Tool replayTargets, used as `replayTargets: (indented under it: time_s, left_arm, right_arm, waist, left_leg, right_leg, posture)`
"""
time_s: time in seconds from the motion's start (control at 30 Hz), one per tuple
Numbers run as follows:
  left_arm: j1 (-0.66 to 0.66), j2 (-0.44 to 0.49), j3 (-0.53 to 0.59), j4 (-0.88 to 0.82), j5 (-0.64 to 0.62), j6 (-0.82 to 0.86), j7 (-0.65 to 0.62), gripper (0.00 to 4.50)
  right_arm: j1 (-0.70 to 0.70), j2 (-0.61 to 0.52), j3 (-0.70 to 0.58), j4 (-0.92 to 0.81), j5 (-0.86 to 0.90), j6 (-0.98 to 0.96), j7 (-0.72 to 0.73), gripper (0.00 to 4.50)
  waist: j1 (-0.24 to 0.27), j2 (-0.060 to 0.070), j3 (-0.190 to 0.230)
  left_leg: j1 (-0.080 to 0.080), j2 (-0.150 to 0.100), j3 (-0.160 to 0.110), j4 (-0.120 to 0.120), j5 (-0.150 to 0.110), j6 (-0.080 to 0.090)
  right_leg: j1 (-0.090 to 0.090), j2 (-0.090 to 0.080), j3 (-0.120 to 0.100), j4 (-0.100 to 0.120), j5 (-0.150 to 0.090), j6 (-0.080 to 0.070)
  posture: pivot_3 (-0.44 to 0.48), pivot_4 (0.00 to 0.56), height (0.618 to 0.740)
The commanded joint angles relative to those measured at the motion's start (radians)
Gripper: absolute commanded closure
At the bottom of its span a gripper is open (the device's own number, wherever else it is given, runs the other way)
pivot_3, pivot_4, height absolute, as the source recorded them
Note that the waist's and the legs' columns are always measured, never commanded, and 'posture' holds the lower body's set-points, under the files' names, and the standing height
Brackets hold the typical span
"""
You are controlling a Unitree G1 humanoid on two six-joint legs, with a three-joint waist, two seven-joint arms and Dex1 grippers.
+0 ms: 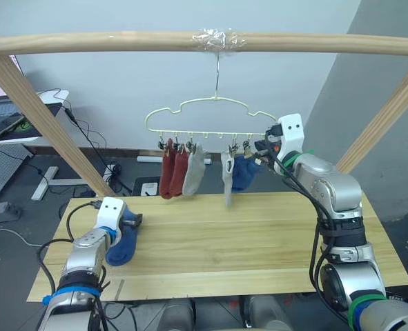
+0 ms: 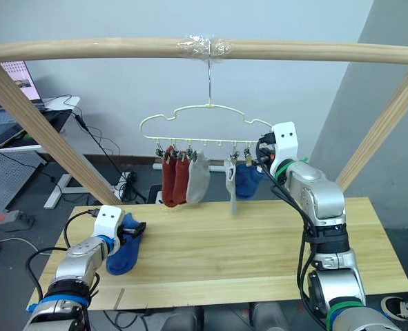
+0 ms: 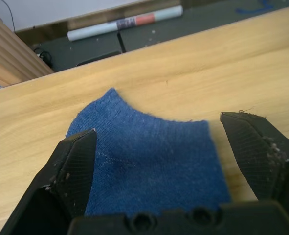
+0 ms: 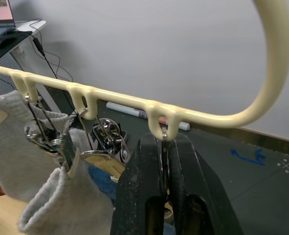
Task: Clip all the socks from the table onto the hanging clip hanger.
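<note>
One blue sock (image 1: 123, 245) lies near the left end of the table (image 1: 259, 241). My left gripper (image 3: 159, 132) is open, a finger on each side of this sock's (image 3: 149, 161) cuff. The clip hanger (image 1: 204, 133) hangs by its hook from the taped top pole. Clipped to it are two rust red socks (image 1: 170, 176), a grey sock (image 1: 194, 171), a second grey sock (image 1: 228, 176) and a blue sock (image 1: 244, 172). At the hanger's (image 4: 110, 95) right end, my right gripper (image 4: 164, 142) is shut on a metal clip (image 4: 163, 149).
A frame of thick wooden poles (image 1: 121, 43) spans the table, with slanted legs at both ends. Behind on the left stands a desk (image 1: 10, 124) with devices and cables. A tube (image 3: 124, 23) lies on the floor beyond the table.
</note>
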Motion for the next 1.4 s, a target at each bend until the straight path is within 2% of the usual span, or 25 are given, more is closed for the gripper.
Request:
replayTargets:
  time_s: [0.03, 0.17, 0.27, 0.57, 0.73, 1.03, 1.13, 1.23, 1.4]
  left_arm:
    - [-0.030, 0.017, 0.008, 0.083, 0.012, 0.005, -0.016, 0.00]
    - [-0.026, 0.010, -0.006, 0.104, 0.012, 0.064, -0.057, 0.00]
    - [-0.007, 0.003, -0.003, 0.091, 0.009, 0.058, -0.075, 0.61]
    - [0.083, -0.040, 0.028, -0.045, -0.025, 0.079, -0.079, 3.07]
    - [0.146, -0.081, 0.016, -0.206, -0.047, 0.102, -0.104, 4.47]
    - [0.275, -0.203, -0.016, -0.798, -0.260, 0.328, -0.163, 4.47]
    - [0.281, -0.255, -0.116, -0.970, -0.278, 0.361, -0.160, 4.47]
    - [0.257, -0.317, -0.228, -1.061, -0.263, 0.361, -0.142, 4.47]
    - [0.194, -0.425, -0.343, -1.069, -0.226, 0.331, -0.086, 4.47]
  right_arm:
    - [0.005, -0.005, -0.010, -0.051, 0.010, 0.020, -0.011, 4.47]
    - [0.008, -0.005, -0.016, -0.064, 0.011, 0.030, -0.016, 4.47]
    - [0.002, 0.001, -0.018, -0.058, 0.016, 0.031, -0.018, 4.50]
    - [-0.018, -0.003, -0.022, -0.037, 0.021, 0.024, -0.009, 4.50]
    - [-0.032, 0.002, -0.035, -0.032, 0.035, 0.040, -0.009, 4.50]
    - [-0.053, -0.055, -0.098, -0.091, 0.134, 0.245, 0.018, 4.50]
    - [-0.102, -0.010, -0.199, -0.099, 0.197, 0.391, -0.029, 4.50]
    - [-0.151, 0.035, -0.274, -0.099, 0.225, 0.496, -0.071, 4.50]
    - [-0.196, 0.071, -0.326, -0.096, 0.229, 0.573, -0.107, 4.50]
  waist:
    - [-0.001, 0.000, 0.000]
    - [-0.002, 0.000, 0.000]
    - [-0.003, 0.001, 0.000]
    - [-0.002, 0.002, -0.001]
    - [-0.001, 0.002, -0.001]
    - [0.001, 0.000, 0.000]
    - [0.000, 0.000, 0.000]
    - [0.000, 0.000, 0.000]
    - [-0.001, 0.000, 0.000]
  left_leg:
    - [0.000, 0.000, 0.000, 0.000, 0.000, 0.000]
    - [0.001, 0.000, 0.000, 0.000, 0.000, 0.000]
    - [0.003, 0.000, 0.000, 0.000, 0.000, 0.000]
    - [0.003, 0.000, 0.001, 0.000, 0.000, 0.000]
    - [0.003, 0.000, 0.001, 0.000, 0.000, 0.000]
    - [-0.001, 0.000, -0.001, -0.001, 0.000, 0.000]
    - [-0.001, 0.000, 0.000, 0.000, 0.000, 0.000]
    - [-0.002, 0.000, 0.001, 0.000, 0.000, 0.000]
    - [-0.003, 0.000, 0.000, 0.000, 0.000, 0.000]
  right_leg:
    - [0.000, 0.000, 0.000, 0.000, 0.000, 0.000]
    - [0.001, 0.000, 0.000, 0.001, 0.000, 0.000]
    - [0.001, 0.000, 0.001, 0.001, 0.000, 0.000]
    - [0.001, -0.001, 0.001, 0.001, 0.000, 0.000]
    - [0.001, -0.001, 0.001, 0.001, 0.000, 0.000]
    - [0.000, -0.001, 0.000, -0.001, 0.000, 0.000]
    - [0.000, -0.001, 0.000, -0.001, 0.000, 0.000]
    - [0.000, -0.001, 0.001, -0.002, 0.000, 0.000]
    - [-0.001, 0.000, 0.000, -0.002, 0.000, 0.000]
  posture:
    - [-0.064, 0.164, 0.740]
    - [-0.063, 0.162, 0.740]
    - [-0.059, 0.159, 0.740]
    - [-0.050, 0.151, 0.740]
    - [-0.046, 0.146, 0.740]
    - [-0.054, 0.133, 0.740]
    - [-0.057, 0.130, 0.740]
    - [-0.066, 0.123, 0.740]
    - [-0.078, 0.120, 0.740]
